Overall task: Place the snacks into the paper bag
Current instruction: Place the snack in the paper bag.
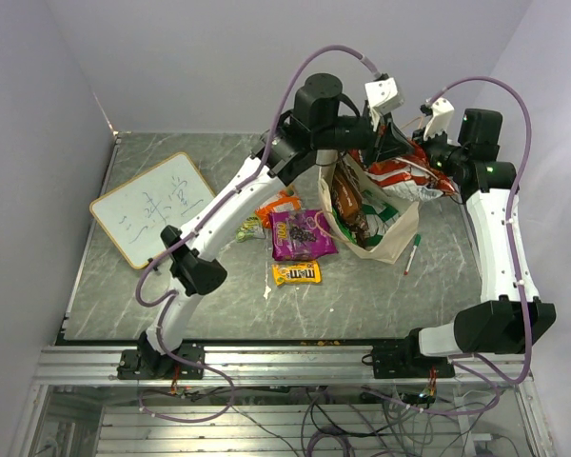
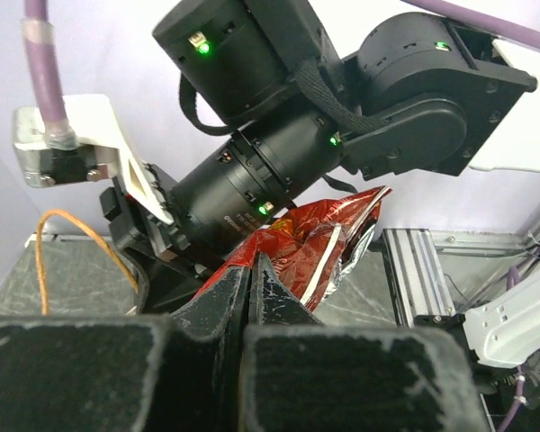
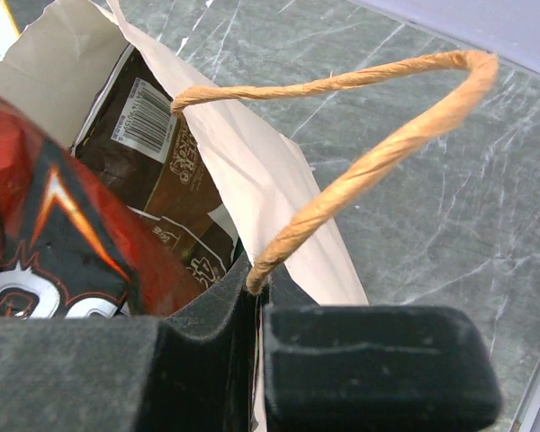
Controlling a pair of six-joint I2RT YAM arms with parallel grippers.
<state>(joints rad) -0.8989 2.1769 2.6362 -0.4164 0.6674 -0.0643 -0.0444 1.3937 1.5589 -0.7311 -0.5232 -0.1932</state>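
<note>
While left tool (image 2: 250, 286) pinches Doritos bag (image 2: 317, 241), right tool (image 3: 256, 292) seemingly clamps paper bag (image 3: 245, 162).

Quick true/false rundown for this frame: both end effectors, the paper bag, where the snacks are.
1. The left end effector is shut on the red Doritos bag. True.
2. The right end effector is open and clear of the paper bag. False: it is shut on the bag's rim, at the base of a handle.
3. A brown pouch sits inside the paper bag. True.
4. The yellow M&M's packet is in the bag. False: it lies on the table, just on the arm-base side of the purple packet.
5. In the top view the whiteboard lies right of the bag. False: it lies to the left.
</note>
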